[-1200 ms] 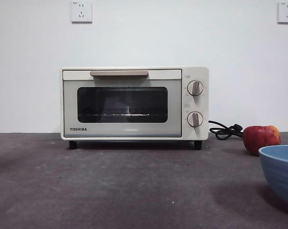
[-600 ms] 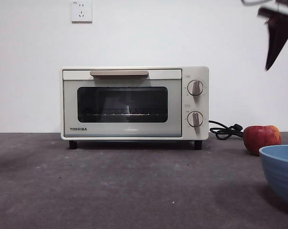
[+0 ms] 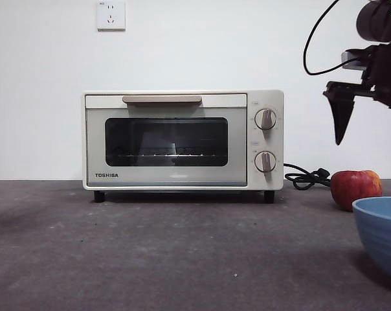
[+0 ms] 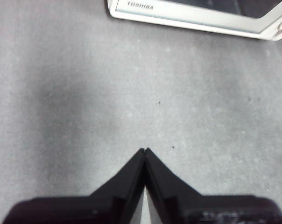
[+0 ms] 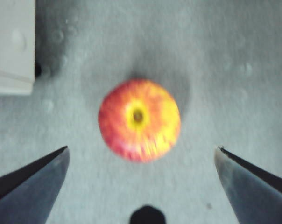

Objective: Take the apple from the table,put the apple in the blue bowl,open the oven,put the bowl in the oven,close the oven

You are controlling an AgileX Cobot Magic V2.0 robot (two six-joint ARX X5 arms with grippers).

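The red apple (image 3: 355, 188) with a yellow patch rests on the table (image 3: 182, 259), to the right of the cream-white oven (image 3: 182, 139), whose door is shut. In front of the apple, the blue bowl (image 3: 383, 233) is cut off by the front view's right edge. My right gripper (image 3: 370, 129) hangs open in the air above the apple. In the right wrist view the apple (image 5: 139, 120) lies below, between the spread jaws of the right gripper (image 5: 142, 148). The left gripper (image 4: 145, 150) is shut and holds nothing, above bare table near the oven's front (image 4: 192, 14).
A black cord (image 3: 305, 178) lies coiled behind the oven's right side, near the apple. Wall sockets (image 3: 111, 14) sit high on the white wall. A corner of the oven (image 5: 12, 46) shows in the right wrist view.
The right arm has come down from the top right corner of the front view and now hangs lower over the apple. Apple, bowl and oven have not moved.
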